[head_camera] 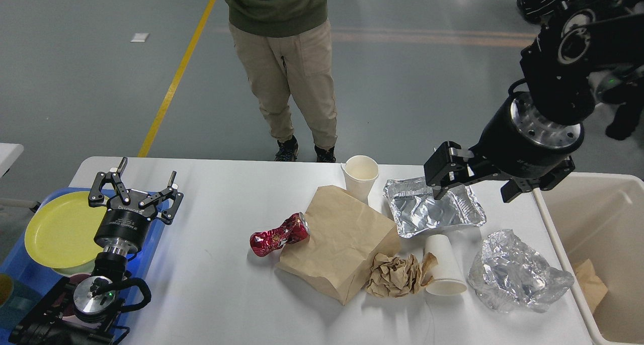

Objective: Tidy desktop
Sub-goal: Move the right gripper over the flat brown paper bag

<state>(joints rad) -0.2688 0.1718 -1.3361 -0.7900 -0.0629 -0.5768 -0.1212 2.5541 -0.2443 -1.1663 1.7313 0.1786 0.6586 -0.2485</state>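
Head view: the white desktop (pixel 211 284) fills the lower frame. At nine o'clock, the left gripper (pixel 135 181) hovers with jaws spread wide, empty, beside a yellow plate (pixel 60 229). At two o'clock, the right gripper (pixel 443 176) hangs over a foil tray (pixel 427 214); its jaws are open and empty.

A crushed red can (pixel 279 234) touches a brown paper bag (pixel 339 242), with crumpled brown paper (pixel 395 275) just beside.

Bright, even overhead light; sharp focus.
Soft short shadows under items on the desk (pixel 226 294); glare on crumpled foil (pixel 518 272).
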